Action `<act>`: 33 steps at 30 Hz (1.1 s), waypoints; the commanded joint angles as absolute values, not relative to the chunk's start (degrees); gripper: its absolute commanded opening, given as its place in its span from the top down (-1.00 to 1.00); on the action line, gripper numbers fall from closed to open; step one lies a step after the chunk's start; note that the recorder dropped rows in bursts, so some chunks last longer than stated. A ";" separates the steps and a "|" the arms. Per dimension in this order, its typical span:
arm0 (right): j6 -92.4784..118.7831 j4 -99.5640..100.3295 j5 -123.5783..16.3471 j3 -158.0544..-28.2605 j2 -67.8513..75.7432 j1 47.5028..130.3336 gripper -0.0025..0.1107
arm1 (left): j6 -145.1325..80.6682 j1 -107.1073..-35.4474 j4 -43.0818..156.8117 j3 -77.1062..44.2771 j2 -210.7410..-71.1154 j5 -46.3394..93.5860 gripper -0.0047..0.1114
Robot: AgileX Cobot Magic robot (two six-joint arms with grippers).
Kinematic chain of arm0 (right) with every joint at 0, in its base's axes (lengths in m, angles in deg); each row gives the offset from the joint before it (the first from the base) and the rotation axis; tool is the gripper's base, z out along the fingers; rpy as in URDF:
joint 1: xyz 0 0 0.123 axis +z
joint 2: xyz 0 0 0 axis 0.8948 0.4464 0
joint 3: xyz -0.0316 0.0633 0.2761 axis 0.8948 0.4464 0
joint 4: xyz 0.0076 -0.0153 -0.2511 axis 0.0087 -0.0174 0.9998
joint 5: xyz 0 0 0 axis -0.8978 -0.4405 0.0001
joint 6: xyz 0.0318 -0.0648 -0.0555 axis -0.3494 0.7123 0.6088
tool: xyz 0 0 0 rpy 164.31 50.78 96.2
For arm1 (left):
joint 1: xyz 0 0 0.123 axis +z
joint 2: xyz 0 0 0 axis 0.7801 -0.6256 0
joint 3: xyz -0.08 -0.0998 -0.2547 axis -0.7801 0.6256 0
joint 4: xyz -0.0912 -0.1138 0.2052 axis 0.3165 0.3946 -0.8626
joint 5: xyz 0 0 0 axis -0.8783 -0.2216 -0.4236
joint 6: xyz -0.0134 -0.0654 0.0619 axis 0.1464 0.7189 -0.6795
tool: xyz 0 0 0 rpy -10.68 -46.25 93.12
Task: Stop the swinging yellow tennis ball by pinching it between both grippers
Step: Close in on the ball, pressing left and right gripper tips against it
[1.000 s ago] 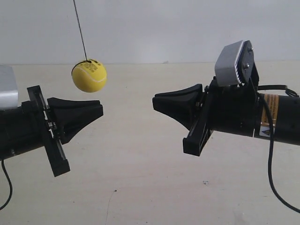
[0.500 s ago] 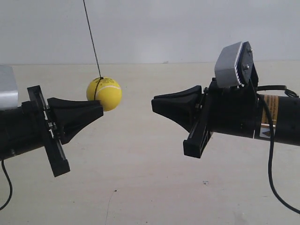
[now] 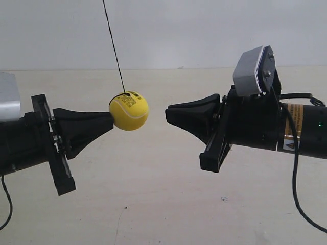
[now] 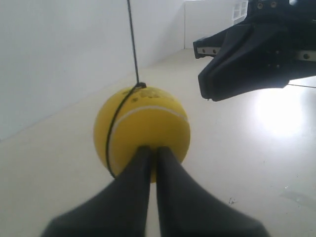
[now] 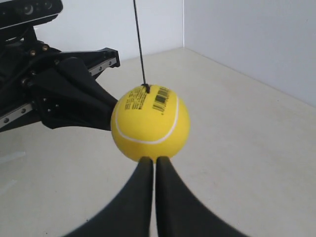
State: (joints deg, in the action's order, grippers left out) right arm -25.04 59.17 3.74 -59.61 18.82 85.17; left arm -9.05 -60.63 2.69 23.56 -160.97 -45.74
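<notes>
The yellow tennis ball (image 3: 130,111) hangs on a thin black string (image 3: 113,46) between the two gripper tips. My left gripper (image 3: 110,120), on the arm at the exterior view's left, is shut and its tip sits against the ball's side. My right gripper (image 3: 167,113) is also shut, a short gap away from the ball. In the left wrist view the ball (image 4: 143,128) fills the space just past the closed left gripper (image 4: 153,150). In the right wrist view the ball (image 5: 150,123) shows its barcode sticker beyond the closed right gripper (image 5: 154,160).
A pale beige tabletop (image 3: 153,204) lies below, with a white wall (image 3: 204,30) behind. A grey camera mount (image 3: 251,69) tops the right arm, and a black cable (image 3: 296,189) loops down from it.
The ball has swung rightward and down, from above the left gripper to level with both tips. Both arms have barely moved.
</notes>
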 commanded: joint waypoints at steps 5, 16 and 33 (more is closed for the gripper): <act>-25.19 60.35 3.57 -59.87 19.15 85.26 0.96 | -9.93 -61.15 4.10 23.66 -161.21 -46.34 0.84; -22.07 59.94 6.12 -59.87 22.03 85.26 0.96 | -9.93 -61.15 3.89 24.09 -159.94 -43.93 0.84; -22.07 59.94 6.12 -59.87 22.03 85.26 0.96 | -11.98 -61.15 14.19 27.53 -149.96 -33.37 0.84</act>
